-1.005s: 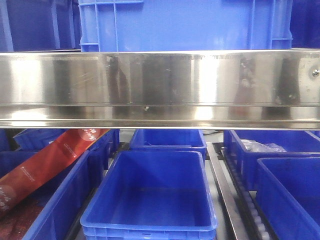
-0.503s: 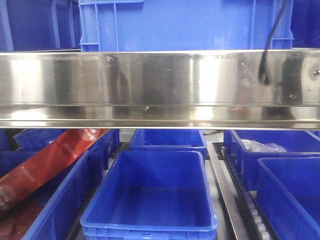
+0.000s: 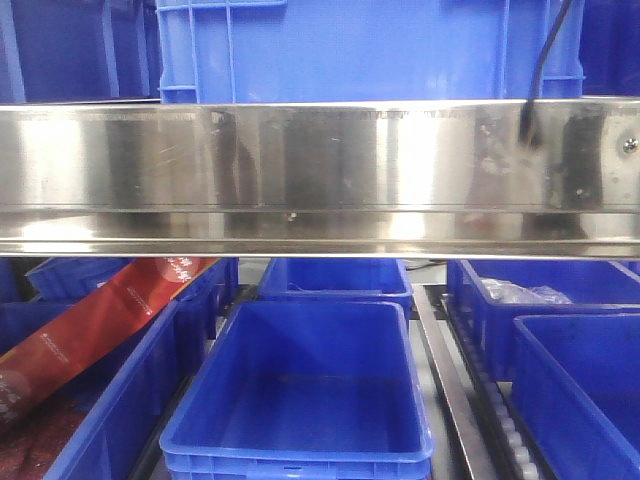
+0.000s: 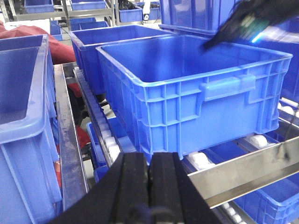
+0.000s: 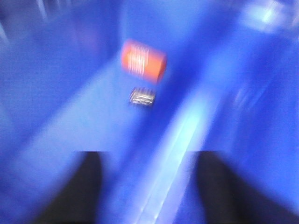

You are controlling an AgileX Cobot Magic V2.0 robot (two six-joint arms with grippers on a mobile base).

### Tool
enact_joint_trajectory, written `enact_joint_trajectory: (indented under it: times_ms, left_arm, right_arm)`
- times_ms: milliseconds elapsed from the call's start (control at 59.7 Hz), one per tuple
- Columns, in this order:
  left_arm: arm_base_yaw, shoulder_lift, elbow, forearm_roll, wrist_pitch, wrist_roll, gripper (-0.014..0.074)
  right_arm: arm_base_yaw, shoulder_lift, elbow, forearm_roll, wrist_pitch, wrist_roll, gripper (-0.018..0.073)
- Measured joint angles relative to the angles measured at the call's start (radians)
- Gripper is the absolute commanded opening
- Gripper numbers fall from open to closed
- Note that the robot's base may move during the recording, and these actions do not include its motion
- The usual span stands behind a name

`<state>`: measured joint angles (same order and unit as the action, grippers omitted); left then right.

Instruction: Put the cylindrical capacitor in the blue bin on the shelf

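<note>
- The left gripper (image 4: 148,184) sits at the bottom of the left wrist view, its two black fingers pressed flat together with nothing between them.
- It is held level, just in front of a large blue bin (image 4: 196,88) that stands on the shelf's grey rollers (image 4: 201,161).
- At the upper right of that view the right arm (image 4: 247,21) reaches down over the bin's far rim, dark and blurred, with a small blue light on it.
- The right gripper (image 5: 147,186) shows in its own wrist view as two dark fingers (image 5: 81,191) spread well apart, nothing held between them; the picture is heavily motion-blurred.
- Ahead of those fingers, on a blue bin floor, lie an orange-red cylindrical thing (image 5: 143,60) and just below it a small dark piece with light stripes (image 5: 142,97), probably the cylindrical capacitor, though the blur leaves that unsure.
- In the front view the shelf's shiny steel beam (image 3: 300,175) crosses the whole width, with a black cable (image 3: 540,75) hanging across it at upper right.
- Above the beam stands a blue crate (image 3: 370,50); below it a blue bin (image 3: 300,390) sits in the middle, flanked by more blue bins and a steel rail (image 3: 450,390).
- A red printed package (image 3: 90,335) leans across the bins at lower left.
</note>
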<state>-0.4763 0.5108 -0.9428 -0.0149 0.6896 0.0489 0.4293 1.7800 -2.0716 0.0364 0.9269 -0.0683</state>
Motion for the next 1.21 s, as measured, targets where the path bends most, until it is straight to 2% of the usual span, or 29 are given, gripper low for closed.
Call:
enact_joint_trajectory:
  times_ms: [101, 134, 251, 402, 570, 788, 972, 1206]
  left_arm:
    - [0.0, 0.0, 0.0, 0.0, -0.01, 0.0, -0.0111]
    - [0.0, 0.0, 0.0, 0.002, -0.017, 0.0, -0.0111]
    - [0.0, 0.0, 0.002, 0.004, -0.048, 0.0, -0.0111]
    - [0.0, 0.004, 0.015, 0.004, -0.105, 0.0, -0.0111]
    - [0.0, 0.023, 0.051, 0.004, -0.137, 0.0, -0.0111]
    - [0.0, 0.052, 0.081, 0.004, -0.155, 0.0, -0.0111]
    - [0.0, 0.062, 0.083, 0.004, -0.157, 0.0, -0.0111]
    - [0.0, 0.062, 0.083, 0.004, -0.159, 0.0, -0.0111]
  right_arm:
    - [0.0, -0.077, 0.002, 0.0, 0.0, 0.0, -0.0131]
    - [0.0, -0.107, 0.009, 0.0, 0.0, 0.0, -0.0167]
    - [0.0, -0.221, 0.06, 0.0, -0.014, 0.0, -0.0162]
    - [0.0, -0.391, 0.235, -0.011, -0.075, 0.0, -0.0162]
    - [0.0, -0.593, 0.547, -0.015, -0.203, 0.0, -0.0162]
    - [0.0, -0.86, 1.012, -0.015, -0.456, 0.0, -0.0162]
    - [0.0, -1.097, 1.315, -0.015, -0.6, 0.0, -0.0162]
    - [0.0, -1.275, 1.487, -0.015, -0.667, 0.0, -0.0162]
